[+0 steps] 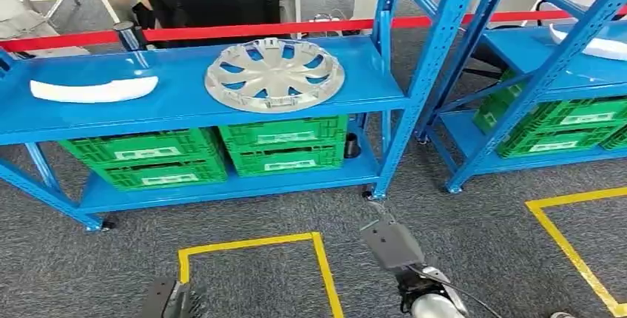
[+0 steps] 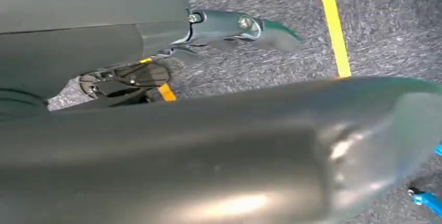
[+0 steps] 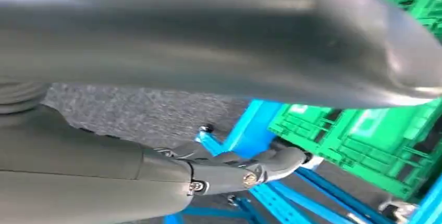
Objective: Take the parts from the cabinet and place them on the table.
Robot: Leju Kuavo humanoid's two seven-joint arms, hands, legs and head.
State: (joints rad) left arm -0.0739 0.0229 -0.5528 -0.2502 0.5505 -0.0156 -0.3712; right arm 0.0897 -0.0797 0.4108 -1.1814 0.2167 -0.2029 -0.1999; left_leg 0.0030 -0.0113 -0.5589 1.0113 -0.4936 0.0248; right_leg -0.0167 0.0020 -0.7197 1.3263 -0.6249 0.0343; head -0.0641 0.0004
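With both the left hand (image 1: 171,299) and the right hand (image 1: 393,244) low over the carpet, fingers apart and empty, the hubcap (image 1: 274,74) lies mid-shelf (image 1: 185,107) near the front edge, so I'd reach under its rim from both sides.

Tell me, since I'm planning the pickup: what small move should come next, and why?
Probably raise the right hand toward the hubcap on the blue shelf. Both it and the left hand hang low over the carpet, holding nothing, and the hubcap lies flat on the shelf top, nearer the right hand than the white part is.
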